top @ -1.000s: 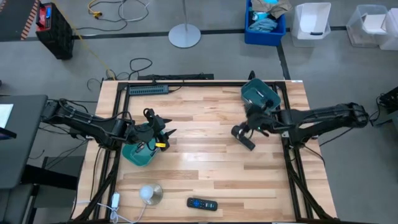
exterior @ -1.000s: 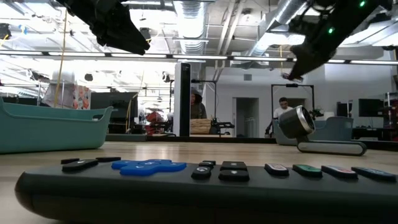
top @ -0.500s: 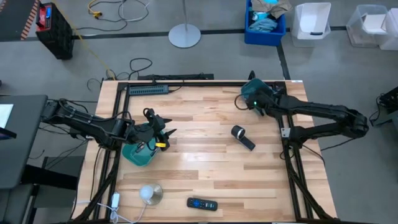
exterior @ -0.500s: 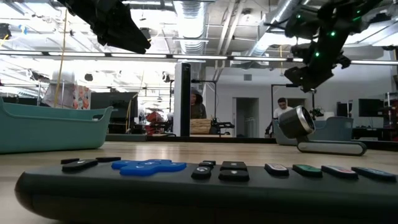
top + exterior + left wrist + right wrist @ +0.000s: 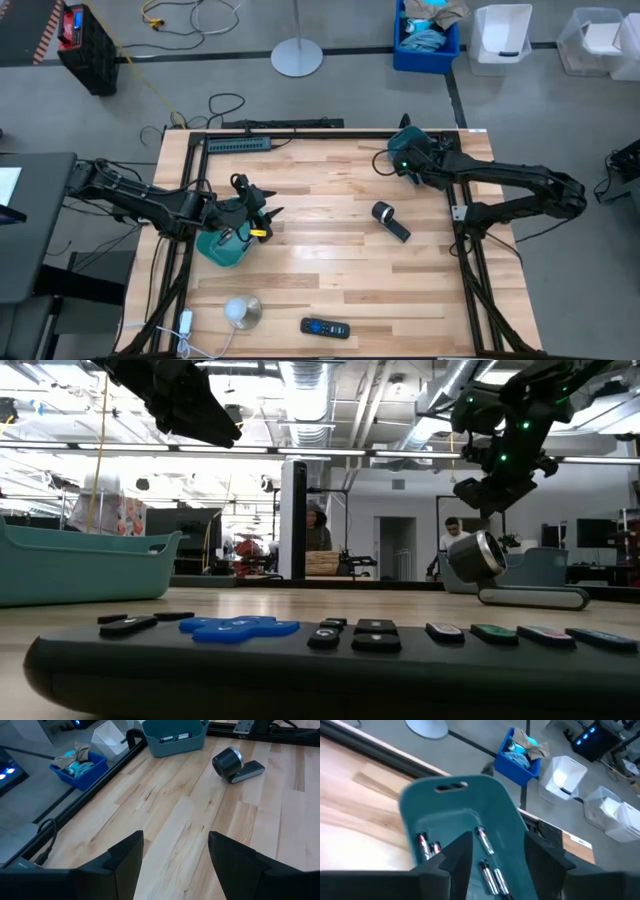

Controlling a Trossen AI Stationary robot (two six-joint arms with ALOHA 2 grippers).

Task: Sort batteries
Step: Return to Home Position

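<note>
Judging by their look, the batteries [image 5: 484,840] would be light, stiff and smooth-skinned. They seemed round enough to roll or squirt out of a loose pinch, but not fragile. The safest hold was probably across the middle of the barrel, with the jaws square to its length and clear of the metal ends. Several cells lay close together on the floor of the right bin [image 5: 417,807], at the far right corner of the desk [image 5: 330,270]. Lifting one alone would likely mean nudging its neighbours. None showed loose on the desk. The left bin [image 5: 225,252] seemed to hold some too.

The right jaws hung just above the right bin, spread apart with nothing between them. The left jaws, also spread and empty, hovered over bare desk just right of the left bin at the desk's left edge.

A second before, the right arm [image 5: 500,180] had its jaws lower on the desk, just beside the black cylinder [image 5: 384,212]. It had since swung away toward the far corner and now stood over the bin, leaving the cylinder alone in the open. Over the last half second it had barely shifted. The left arm [image 5: 140,200], both bins and the cylinder lay as they had.
</note>
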